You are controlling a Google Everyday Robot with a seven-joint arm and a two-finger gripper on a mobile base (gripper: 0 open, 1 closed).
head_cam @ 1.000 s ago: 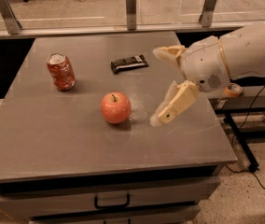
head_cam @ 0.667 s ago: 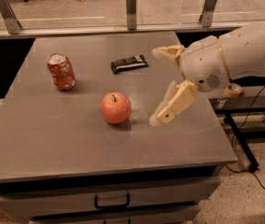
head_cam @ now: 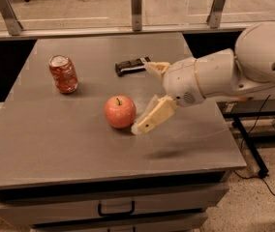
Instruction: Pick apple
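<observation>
The apple [head_cam: 120, 111] is round and red-orange with a short dark stem, and it sits near the middle of the grey table [head_cam: 55, 144]. My gripper [head_cam: 142, 97] is just right of the apple, above the table, and is open and empty. Its near finger [head_cam: 154, 116] reaches down-left and its tip is close beside the apple's right side. Its far finger [head_cam: 156, 67] points left, near the black object. The white arm comes in from the right.
A red-and-white soda can [head_cam: 63, 74] stands upright at the back left. A flat black object [head_cam: 132, 65] lies behind the apple. Metal railing posts [head_cam: 136, 8] run along the far edge. A drawer with a handle [head_cam: 115, 210] sits under the table's front.
The gripper has moved left toward the apple; its near finger is now right beside the apple. The apple, can and black object have not moved.
</observation>
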